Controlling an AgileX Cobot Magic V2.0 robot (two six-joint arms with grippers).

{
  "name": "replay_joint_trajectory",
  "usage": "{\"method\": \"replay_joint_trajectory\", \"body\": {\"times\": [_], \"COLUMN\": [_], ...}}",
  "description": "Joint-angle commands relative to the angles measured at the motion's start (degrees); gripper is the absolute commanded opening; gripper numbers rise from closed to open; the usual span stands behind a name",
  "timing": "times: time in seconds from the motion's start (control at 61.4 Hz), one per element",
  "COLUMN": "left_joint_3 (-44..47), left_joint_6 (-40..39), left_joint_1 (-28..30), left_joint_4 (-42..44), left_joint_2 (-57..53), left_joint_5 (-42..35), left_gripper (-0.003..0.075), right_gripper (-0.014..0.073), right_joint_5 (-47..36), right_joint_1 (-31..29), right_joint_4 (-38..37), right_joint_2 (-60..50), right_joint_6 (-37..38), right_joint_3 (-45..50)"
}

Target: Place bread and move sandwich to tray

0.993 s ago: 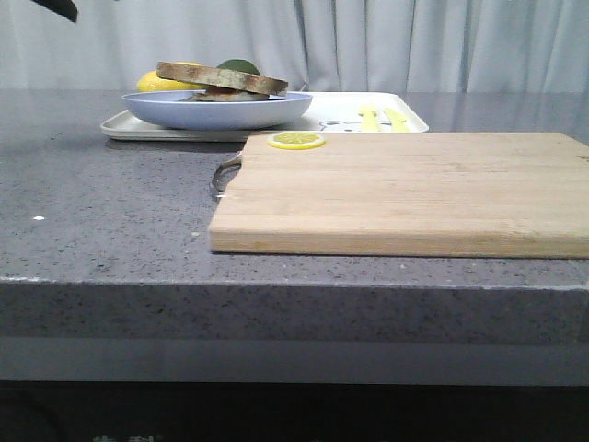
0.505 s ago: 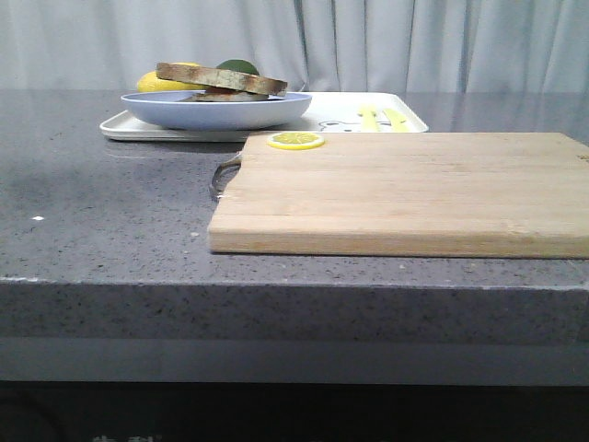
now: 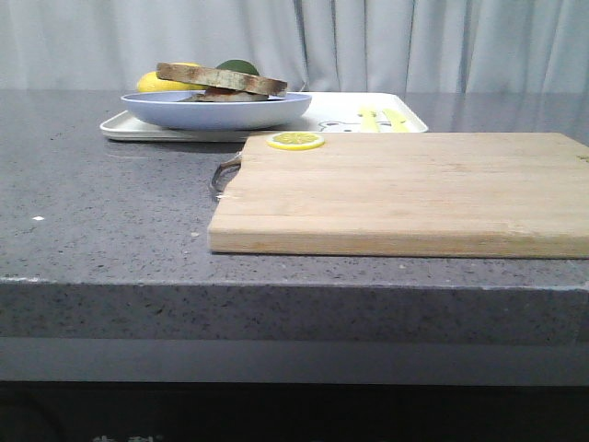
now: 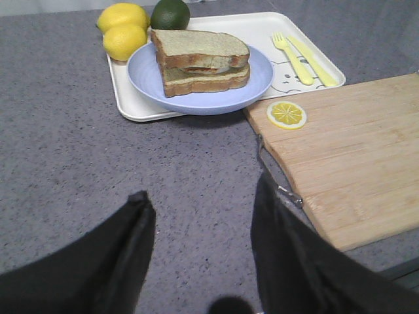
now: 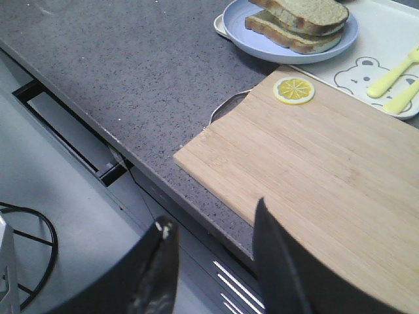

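The sandwich (image 3: 221,81) lies on the pale blue plate (image 3: 216,112), which stands on the left part of the white tray (image 3: 336,110) at the back. In the left wrist view the sandwich (image 4: 201,60) shows two brown-crusted slices with egg between; the plain bread is its top slice. My left gripper (image 4: 200,190) is open and empty, over bare counter well in front of the plate (image 4: 147,78) and tray (image 4: 252,29). My right gripper (image 5: 213,214) is open and empty, over the table's front edge beside the cutting board, far from the sandwich (image 5: 301,19). Neither gripper shows in the front view.
A wooden cutting board (image 3: 405,189) with a metal handle fills the right front; a lemon slice (image 3: 295,140) lies on its far left corner. A yellow fork and knife (image 4: 301,55) lie on the tray. Two lemons (image 4: 122,29) and a lime (image 4: 170,13) sit behind the plate.
A dark piece of an arm at the top left corner of the front view two seconds ago has gone out of view. The sandwich, plate and tray have not moved.
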Motion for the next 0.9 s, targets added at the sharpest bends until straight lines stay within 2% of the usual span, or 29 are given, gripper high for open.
{"method": "replay_joint_trajectory", "body": {"times": [0.0, 0.195, 0.488, 0.554, 0.798, 0.847, 0.879], "left_joint_3": [1.38, 4.61, 4.85, 4.85, 4.95, 4.95, 4.95], "left_joint_6": [0.07, 0.07, 0.07, 0.07, 0.07, 0.07, 0.07], "left_joint_1": [-0.33, -0.33, -0.33, -0.33, -0.33, -0.33, -0.33], "left_joint_4": [1.31, 2.99, 2.99, 2.99, 2.99, 2.99, 2.99], "left_joint_2": [-3.75, -8.01, -8.06, -8.06, -8.06, -8.06, -8.06], "left_joint_5": [-5.02, -5.02, -5.12, -5.25, -6.44, -6.74, -6.84], "left_gripper": [0.0347, 0.0347, 0.034, 0.0295, 0.0022, -0.0022, -0.002], "right_gripper": [0.0311, 0.0311, 0.03, 0.0253, -0.0069, -0.0064, -0.0067], "right_joint_5": [-3.49, -3.49, -3.43, -3.43, -3.44, -3.44, -3.51], "right_joint_1": [-0.37, -0.37, -0.37, -0.37, -0.37, -0.37, -0.37], "right_joint_4": [1.16, 1.22, 1.21, 1.21, 1.16, 1.16, 1.16], "right_joint_2": [0.1, 0.1, 0.1, 0.1, 0.1, 0.1, 0.1], "right_joint_6": [-0.1, -0.1, -0.1, -0.1, -0.1, -0.1, -0.1], "right_joint_3": [-1.46, -1.46, -1.46, -1.19, 0.37, 0.49, 0.55]}}
